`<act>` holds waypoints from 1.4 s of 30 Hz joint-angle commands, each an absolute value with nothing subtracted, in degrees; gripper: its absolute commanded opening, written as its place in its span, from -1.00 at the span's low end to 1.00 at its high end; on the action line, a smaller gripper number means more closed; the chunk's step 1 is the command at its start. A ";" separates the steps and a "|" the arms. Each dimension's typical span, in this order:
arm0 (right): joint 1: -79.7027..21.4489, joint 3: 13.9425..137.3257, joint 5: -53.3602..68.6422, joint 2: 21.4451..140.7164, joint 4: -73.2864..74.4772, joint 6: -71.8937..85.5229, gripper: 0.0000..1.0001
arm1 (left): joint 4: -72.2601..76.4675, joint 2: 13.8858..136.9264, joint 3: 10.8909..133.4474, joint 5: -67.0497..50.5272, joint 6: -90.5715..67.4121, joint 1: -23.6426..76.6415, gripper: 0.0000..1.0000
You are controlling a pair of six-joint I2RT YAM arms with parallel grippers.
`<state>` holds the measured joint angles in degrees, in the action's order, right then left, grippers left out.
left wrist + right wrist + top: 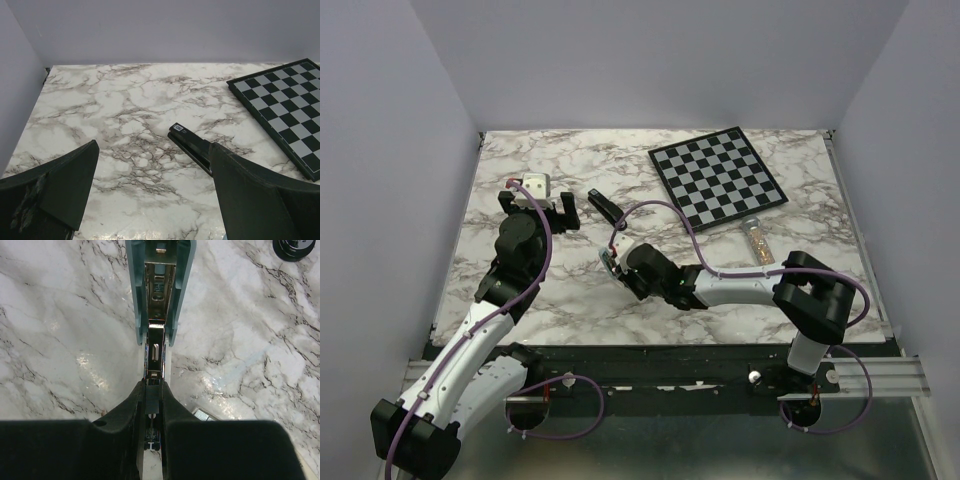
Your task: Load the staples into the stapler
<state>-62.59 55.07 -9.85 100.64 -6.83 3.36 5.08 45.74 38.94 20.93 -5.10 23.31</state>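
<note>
At mid worktop (pixel 570 300): right pincer (pixel 152 387) clenched on what looks like the staples (pixel 154 352); stapler (pixel 603 207) just beyond, long axis far-left to near-right; left pincer (pixel 154 150) released, just left of it.

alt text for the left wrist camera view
A slim black stapler lies on a marble table, its near end hidden behind one of the two wide-open black jaws framing the foreground. A chessboard sits at the right edge.

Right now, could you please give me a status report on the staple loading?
Left gripper open, empty. Right gripper shut on staples, teal stapler's metal channel exposed. Black stapler lies loose, ahead of left gripper. Staples visible.
</note>
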 commanded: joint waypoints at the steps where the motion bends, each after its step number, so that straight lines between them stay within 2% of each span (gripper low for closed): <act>1: -62.93 53.35 -12.04 100.72 -8.09 2.11 -0.61 | 6.50 44.91 38.58 21.18 -4.48 23.03 0.98; 25: -63.63 50.71 -13.71 98.79 -10.28 -0.62 -0.60 | 6.50 45.09 38.58 21.09 -4.48 23.03 0.98; 28: -63.63 50.36 -13.89 98.44 -10.11 -0.18 -0.55 | 6.50 45.09 38.58 21.00 -4.48 23.03 0.98; 38: -63.54 51.59 -14.50 95.72 -7.65 2.28 -0.16 | 6.42 45.26 38.58 20.74 -4.57 23.03 0.98; 42: -63.46 52.73 -15.29 95.01 -6.86 3.34 -0.13 | 6.42 45.26 38.58 20.65 -4.57 23.03 0.98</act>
<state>-63.07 51.35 -12.88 97.10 -8.51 1.67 5.10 45.58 38.92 20.93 -5.08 23.31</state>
